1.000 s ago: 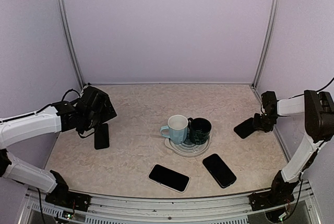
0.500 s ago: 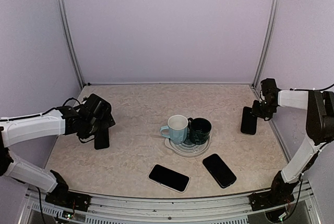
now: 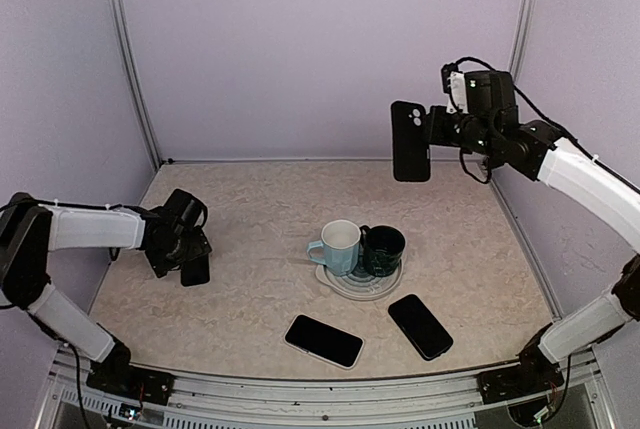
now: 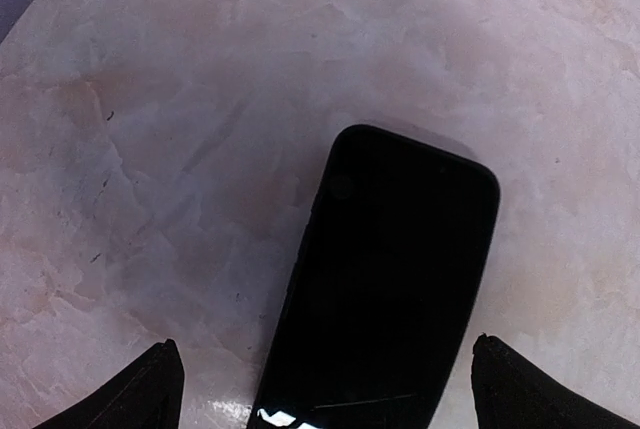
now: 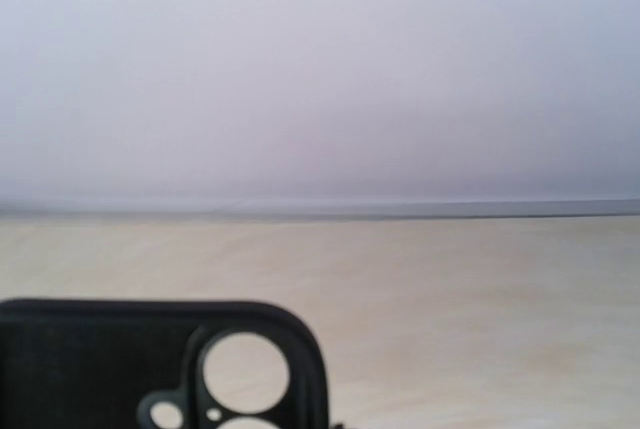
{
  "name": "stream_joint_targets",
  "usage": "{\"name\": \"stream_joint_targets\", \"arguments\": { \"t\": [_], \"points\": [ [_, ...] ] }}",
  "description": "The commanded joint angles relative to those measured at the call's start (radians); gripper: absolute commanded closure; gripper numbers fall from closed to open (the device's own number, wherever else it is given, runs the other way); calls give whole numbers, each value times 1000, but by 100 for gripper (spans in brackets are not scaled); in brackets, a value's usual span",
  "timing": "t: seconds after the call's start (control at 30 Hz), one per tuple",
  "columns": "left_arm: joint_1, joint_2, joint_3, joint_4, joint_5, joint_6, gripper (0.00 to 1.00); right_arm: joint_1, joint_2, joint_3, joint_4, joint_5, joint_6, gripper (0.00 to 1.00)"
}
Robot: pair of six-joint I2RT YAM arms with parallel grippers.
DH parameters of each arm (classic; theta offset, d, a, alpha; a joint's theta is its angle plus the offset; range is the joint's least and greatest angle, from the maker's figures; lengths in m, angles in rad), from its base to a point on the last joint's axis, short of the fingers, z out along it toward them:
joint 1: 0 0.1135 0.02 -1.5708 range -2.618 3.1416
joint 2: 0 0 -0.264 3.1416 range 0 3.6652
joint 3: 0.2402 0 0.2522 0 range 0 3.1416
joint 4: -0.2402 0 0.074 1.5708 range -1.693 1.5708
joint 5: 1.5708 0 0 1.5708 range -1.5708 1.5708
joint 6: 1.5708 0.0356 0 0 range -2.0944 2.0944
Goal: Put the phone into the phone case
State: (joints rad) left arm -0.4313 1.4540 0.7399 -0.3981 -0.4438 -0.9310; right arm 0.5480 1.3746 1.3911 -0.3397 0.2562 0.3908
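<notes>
A black phone (image 4: 390, 289) lies flat on the table at the left (image 3: 196, 270). My left gripper (image 3: 186, 259) hangs low over its near end, open, one fingertip (image 4: 150, 389) on each side of the phone and neither touching it. My right gripper (image 3: 434, 136) is raised high at the back right, shut on a black phone case (image 3: 409, 141) that stands upright in the air. In the right wrist view only the case's camera-cutout corner (image 5: 110, 364) shows; the fingers are hidden.
A light blue mug (image 3: 339, 246) and a dark mug (image 3: 383, 249) stand on a round plate (image 3: 340, 287) at the table's middle. Two more dark phones lie near the front edge, one (image 3: 323, 340) left of the other (image 3: 420, 326).
My right arm has carried the phone case from low at the table's right side up and leftwards into the air. My left gripper has drawn back and settled over the phone's near end.
</notes>
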Motion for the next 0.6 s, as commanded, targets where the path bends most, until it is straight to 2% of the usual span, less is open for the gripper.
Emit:
{"name": "stream_joint_targets", "arguments": {
  "t": [0.0, 0.03, 0.2, 0.4, 0.57],
  "points": [
    [11, 147, 92, -29, 3, 71, 1, 193, 137, 69, -5, -44, 33, 100],
    [14, 159, 93, -24, 6, 78, 1, 256, 177, 94, -5, -65, 34, 100],
    [19, 185, 63, 48, 68, 123, 1, 410, 373, 207, 2, -189, 68, 100],
    [14, 207, 37, 79, 95, 153, 1, 499, 561, 226, 126, -255, 173, 100],
    [-1, 194, 18, 107, 86, 173, 1, 543, 736, 327, 162, -280, 233, 100]
  ]
}}
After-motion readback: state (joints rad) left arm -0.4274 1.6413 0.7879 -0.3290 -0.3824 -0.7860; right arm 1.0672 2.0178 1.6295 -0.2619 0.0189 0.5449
